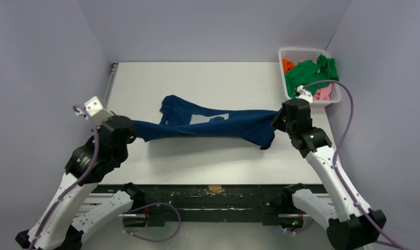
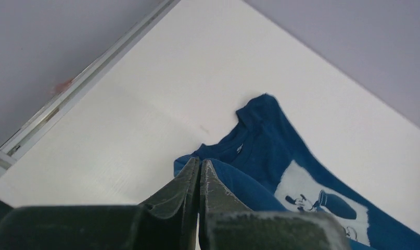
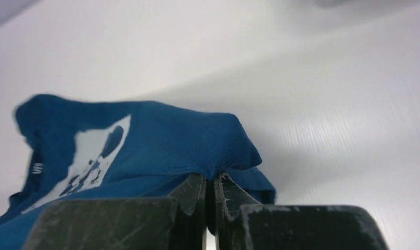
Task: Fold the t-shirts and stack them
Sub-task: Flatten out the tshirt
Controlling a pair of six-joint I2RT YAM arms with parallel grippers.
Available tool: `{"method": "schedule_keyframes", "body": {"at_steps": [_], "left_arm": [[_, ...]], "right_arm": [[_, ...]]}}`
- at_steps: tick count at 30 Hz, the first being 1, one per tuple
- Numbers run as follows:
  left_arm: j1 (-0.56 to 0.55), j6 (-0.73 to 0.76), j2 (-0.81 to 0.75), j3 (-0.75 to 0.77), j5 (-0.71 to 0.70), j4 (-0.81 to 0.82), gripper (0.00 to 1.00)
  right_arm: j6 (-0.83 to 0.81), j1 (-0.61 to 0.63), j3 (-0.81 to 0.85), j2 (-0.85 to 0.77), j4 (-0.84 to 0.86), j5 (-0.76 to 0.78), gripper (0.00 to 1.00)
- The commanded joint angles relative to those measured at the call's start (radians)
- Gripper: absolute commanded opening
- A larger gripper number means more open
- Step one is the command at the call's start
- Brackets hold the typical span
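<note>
The navy t-shirt (image 1: 207, 125) hangs stretched between the two arms over the middle of the table (image 1: 223, 78), a little nearer the near edge than the far one. The left gripper (image 2: 199, 165) has its fingers pressed together on a fold of blue cloth at the shirt's left end. The right gripper (image 3: 210, 181) is likewise pinched on a gathered bunch at the right end, with a flap drooping below the pinch. Holding it at both ends looks meant to pull the wrinkled cloth into one flat band before it is laid down for folding. The tension shows in the straight lower edge running from one gripper to the other. The shirt's long axis runs left to right, roughly parallel to the near edge. The collar (image 2: 238, 141) lies at the left end, turned toward the far left corner, and that part seems to rest on the table. The pale chest print (image 1: 208, 119) faces up near the middle. Which seam or hem each gripper holds I cannot tell. The remaining shirts wait in the white lattice basket (image 1: 301, 50) at the far right corner, well apart from the spread shirt: a green t-shirt (image 1: 307, 73) on top, an orange one (image 1: 287, 65) and a pink one (image 1: 325, 94) showing around it. No folded pile shows on the table, so the task appears to be early.
</note>
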Motion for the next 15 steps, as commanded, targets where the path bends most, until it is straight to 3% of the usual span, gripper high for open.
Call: {"method": "schedule_keyframes", "body": {"at_steps": [1,5,9,15], "left_arm": [[0.010,0.151,-0.157,0.075,0.019,0.102,0.00],[0.010,0.193,-0.234,0.066,0.087,0.153,0.00],[0.010,0.171,-0.222,0.024,0.104,0.142,0.00],[0.010,0.067,-0.071,-0.115,0.106,0.123,0.00]], "right_arm": [[-0.084,-0.003,0.149,-0.148,-0.156,-0.024,0.00],[-0.106,-0.004,0.242,-0.200,-0.238,-0.041,0.00],[-0.112,-0.004,0.218,-0.192,-0.248,-0.035,0.00],[-0.119,-0.005,0.093,-0.003,-0.149,-0.056,0.00]]}}
